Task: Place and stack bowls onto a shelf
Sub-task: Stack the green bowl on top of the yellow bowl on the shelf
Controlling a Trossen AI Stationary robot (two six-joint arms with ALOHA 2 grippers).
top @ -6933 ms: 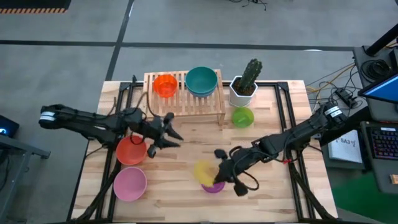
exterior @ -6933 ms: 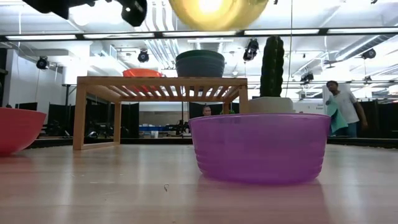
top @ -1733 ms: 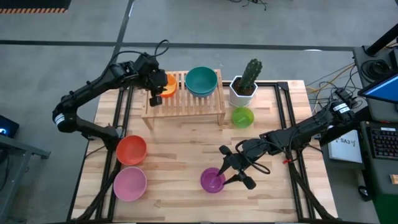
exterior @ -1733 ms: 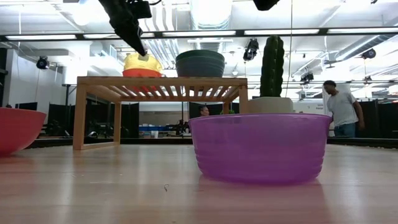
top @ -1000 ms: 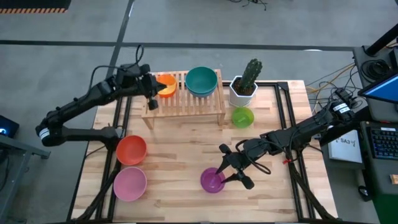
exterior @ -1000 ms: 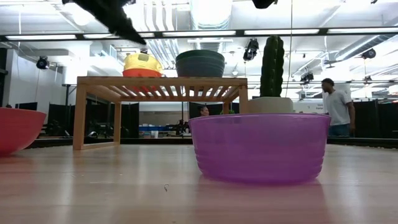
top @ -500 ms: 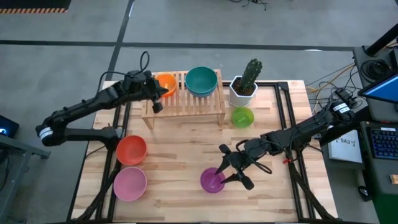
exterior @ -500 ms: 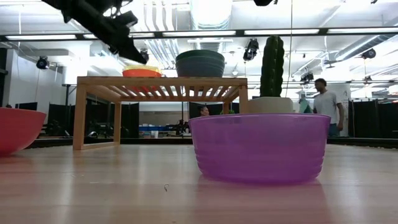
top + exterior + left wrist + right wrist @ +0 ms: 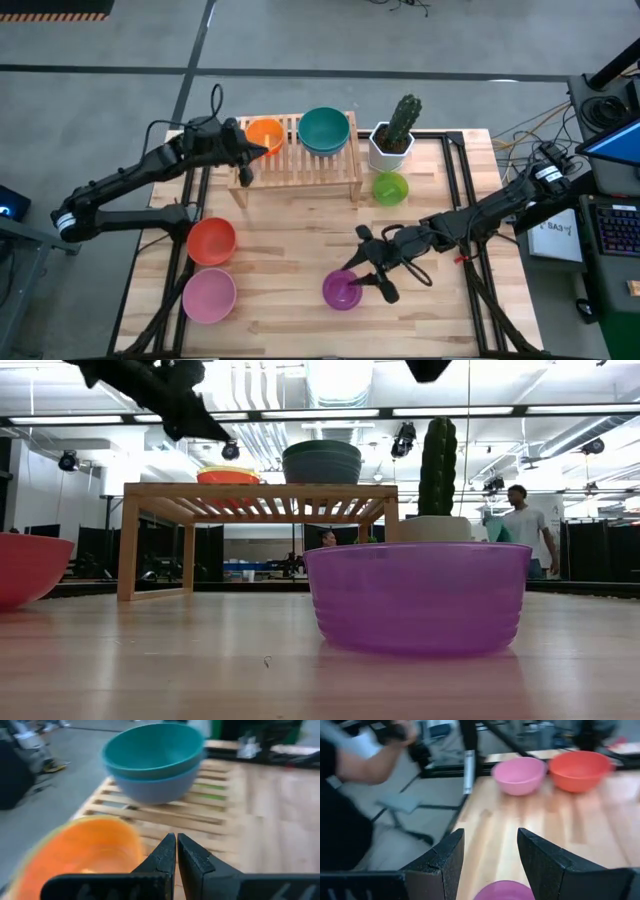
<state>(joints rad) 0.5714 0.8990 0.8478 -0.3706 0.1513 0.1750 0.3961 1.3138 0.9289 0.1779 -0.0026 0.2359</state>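
**Bowls and shelf: positions as I see them**

- Shelf (image 9: 296,160): far centre of the table (image 9: 290,250), slatted top.
- On the shelf, left end: orange bowl (image 9: 265,132) with a yellow rim showing above it in the low view, so I read a stack.
- On the shelf, right part: teal bowl (image 9: 324,129) nested in a blue bowl (image 9: 160,785).
- Lime green bowl (image 9: 390,187): on the table, just right of the shelf, near side of the white cactus pot (image 9: 391,148).
- Red-orange bowl (image 9: 211,241) and pink bowl (image 9: 208,295): left side, pink nearer.
- Purple bowl (image 9: 342,290): near centre.
- Left gripper (image 9: 250,160): at the shelf's left end, beside the orange bowl, fingers pressed together, holding nothing.
- Right gripper (image 9: 360,272): fingers partly open, at the purple bowl's right rim.
- Person (image 9: 520,530): standing in the room beyond.
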